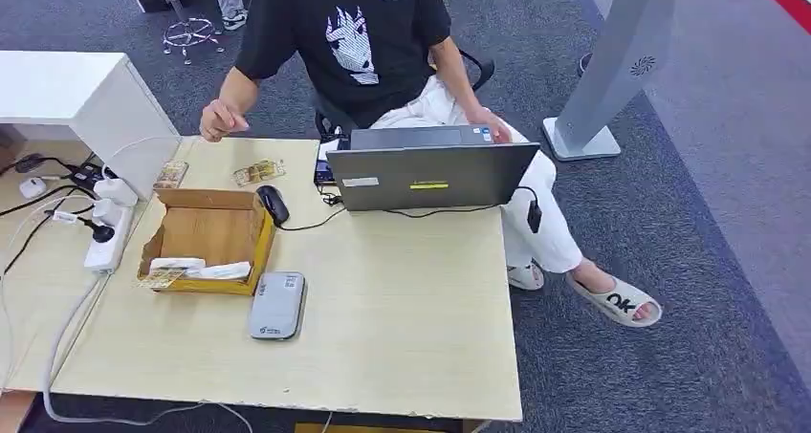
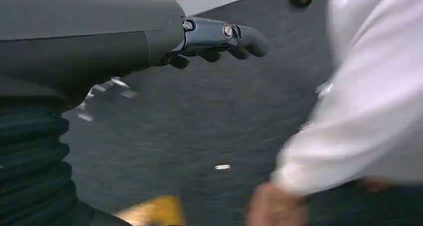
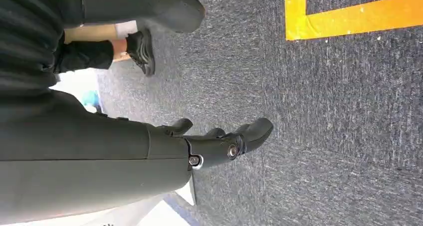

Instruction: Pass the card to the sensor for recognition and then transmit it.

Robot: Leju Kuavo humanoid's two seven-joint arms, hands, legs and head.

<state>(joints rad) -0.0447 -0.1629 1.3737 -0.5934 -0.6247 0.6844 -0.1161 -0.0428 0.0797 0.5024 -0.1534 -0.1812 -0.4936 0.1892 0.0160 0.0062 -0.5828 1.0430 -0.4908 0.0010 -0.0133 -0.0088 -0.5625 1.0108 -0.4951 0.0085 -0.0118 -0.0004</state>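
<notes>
Both hands, left hand (image 2: 219,39) and right hand (image 3: 219,141), hang loosely open, holding nothing.

A pale wood table (image 1: 402,309) fills the lower left of the frame, set on dark grey-blue carpet (image 1: 669,223). A white cabinet (image 1: 76,94) is seen at upper left, and a grey floor stand (image 1: 612,70) at upper right. Yellow floor tape (image 3: 349,16) is seen on the carpet.
</notes>
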